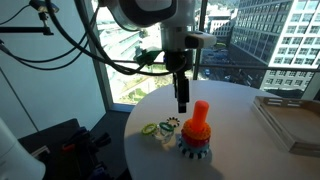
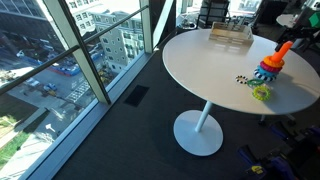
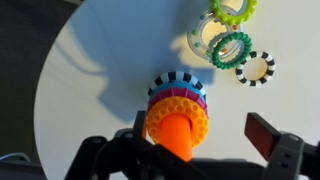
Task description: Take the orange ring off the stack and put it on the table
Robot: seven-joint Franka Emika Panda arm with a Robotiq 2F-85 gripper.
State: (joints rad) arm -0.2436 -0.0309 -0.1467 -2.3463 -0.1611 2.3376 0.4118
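Observation:
The stack stands on the white table. Its upright orange post rises through the orange ring, which is the top ring, above pink, blue and black-and-white rings. My gripper is open above the stack, with the post between the fingers and closer to the left one. In an exterior view the gripper hangs just beside and above the post, touching nothing. The stack also shows small at the table's edge in an exterior view.
Several loose rings lie beside the stack: a green one, a yellow-green one, a black-and-white one and a clear one. A beige tray sits across the table. The table edge is close to the stack.

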